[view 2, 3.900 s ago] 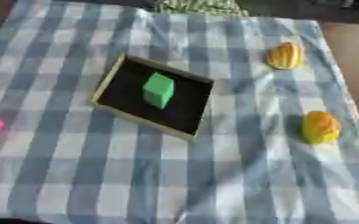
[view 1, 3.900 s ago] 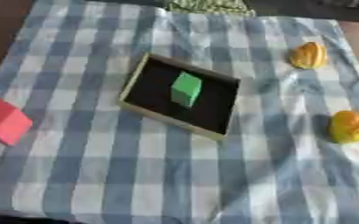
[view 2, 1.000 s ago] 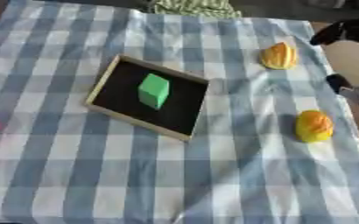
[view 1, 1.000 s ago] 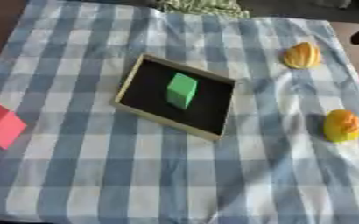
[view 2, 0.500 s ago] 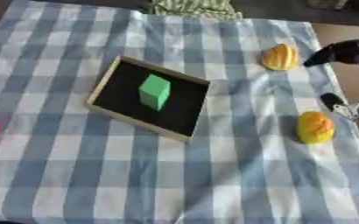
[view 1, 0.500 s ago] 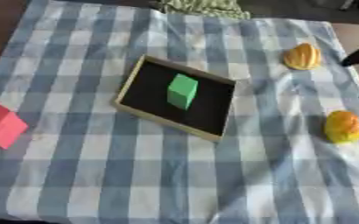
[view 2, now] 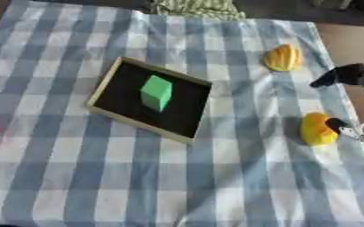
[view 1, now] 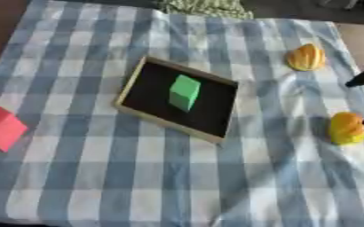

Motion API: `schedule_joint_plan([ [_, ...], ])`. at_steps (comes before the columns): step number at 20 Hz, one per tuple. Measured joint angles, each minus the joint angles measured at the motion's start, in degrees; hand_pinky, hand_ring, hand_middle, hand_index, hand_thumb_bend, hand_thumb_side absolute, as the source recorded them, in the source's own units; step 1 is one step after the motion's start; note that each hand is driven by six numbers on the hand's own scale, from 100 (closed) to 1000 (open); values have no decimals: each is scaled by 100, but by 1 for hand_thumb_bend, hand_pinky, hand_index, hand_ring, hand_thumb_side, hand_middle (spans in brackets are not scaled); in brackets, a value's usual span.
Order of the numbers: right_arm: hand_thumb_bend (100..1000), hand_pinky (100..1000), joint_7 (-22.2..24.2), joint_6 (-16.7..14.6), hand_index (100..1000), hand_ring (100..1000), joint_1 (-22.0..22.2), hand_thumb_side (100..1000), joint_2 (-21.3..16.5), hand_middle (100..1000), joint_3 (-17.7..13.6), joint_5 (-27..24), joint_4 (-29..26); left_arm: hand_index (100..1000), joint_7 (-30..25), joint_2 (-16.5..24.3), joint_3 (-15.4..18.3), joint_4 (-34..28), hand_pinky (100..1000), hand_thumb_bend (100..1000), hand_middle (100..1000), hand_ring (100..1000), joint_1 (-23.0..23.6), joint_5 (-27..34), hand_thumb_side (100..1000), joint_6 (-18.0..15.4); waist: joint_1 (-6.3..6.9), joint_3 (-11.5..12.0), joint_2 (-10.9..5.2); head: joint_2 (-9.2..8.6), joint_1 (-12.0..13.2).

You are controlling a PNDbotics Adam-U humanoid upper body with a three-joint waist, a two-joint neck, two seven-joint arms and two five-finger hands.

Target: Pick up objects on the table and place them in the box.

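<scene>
Right eye view: blue-checked cloth (view 2: pixel 216 177); right hand (view 2: pixel 348 75) spread beside yellow object (view 2: pixel 317 129).

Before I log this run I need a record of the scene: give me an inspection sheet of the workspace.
Surface: blue and white checked cloth, creased near the right side.
Job's things: shallow box holds a green block; red block at the left edge; two yellow-orange objects, far one, near one.
Clutter: green patterned cloth at the far edge.
Hands: right hand at the right edge, fingertips beside the near yellow object; left hand not in view.
Cables: none in view.
Surroundings: brown table top.
</scene>
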Motion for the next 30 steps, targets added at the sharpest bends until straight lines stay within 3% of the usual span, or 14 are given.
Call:
schedule_joint_plan([
  [10, 282, 912, 99, -134, 962, 887, 84, 421, 139, 871, 53, 190, 190, 841, 2, 0, -2, 0, 994, 100, 696, 772, 0, 0, 604, 18, 0, 5, 0, 0, -15],
  [18, 289, 912, 148, -158, 963, 890, -16, 461, 301, 878, 246, 443, 598, 841, -10, -4, -6, 0, 994, 100, 693, 771, -2, 2, 605, 30, 0, 40, 0, 0, -83],
  [30, 284, 884, -204, -23, 944, 852, -273, 371, 508, 841, 382, 803, 1078, 839, -21, -11, -39, 0, 994, 100, 690, 771, -5, 19, 611, 41, 2, 72, 6, -27, -135],
])
